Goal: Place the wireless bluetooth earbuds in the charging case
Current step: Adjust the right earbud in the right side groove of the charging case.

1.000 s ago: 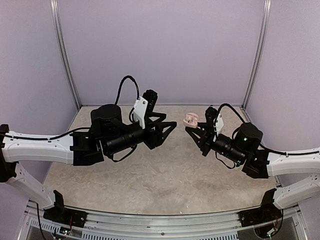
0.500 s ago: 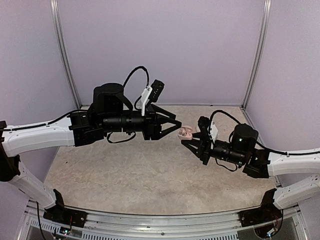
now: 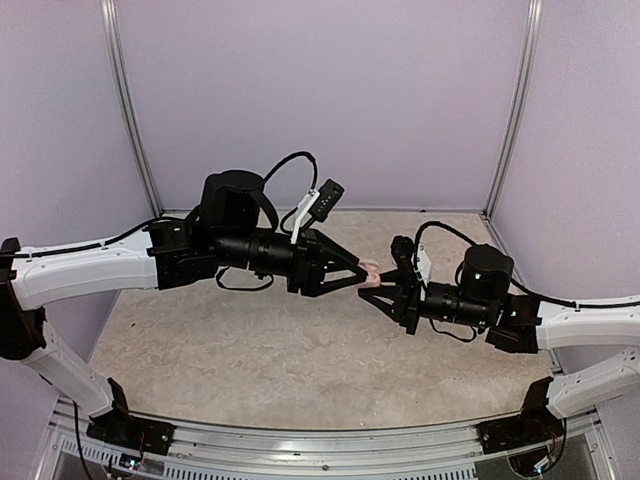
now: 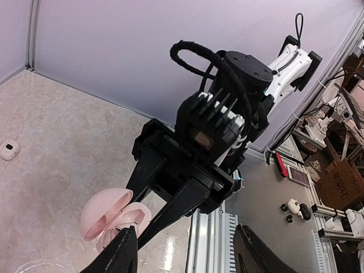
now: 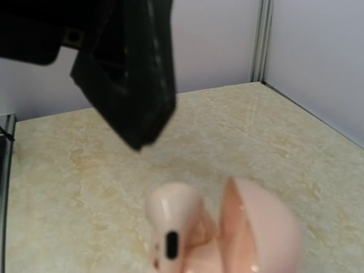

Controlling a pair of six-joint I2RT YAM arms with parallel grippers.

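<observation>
Now, your right claw clamps the open charging case, lid tipped back; an earbud stands on end inside. Your left claw, half-spread, hovers just beside the case.

Pink charging case; beige marbled table.

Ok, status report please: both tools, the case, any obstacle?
Right tool shut on pink charging case, lid open, above the table. Left tool open, close beside the case. No obstacle seen.
</observation>
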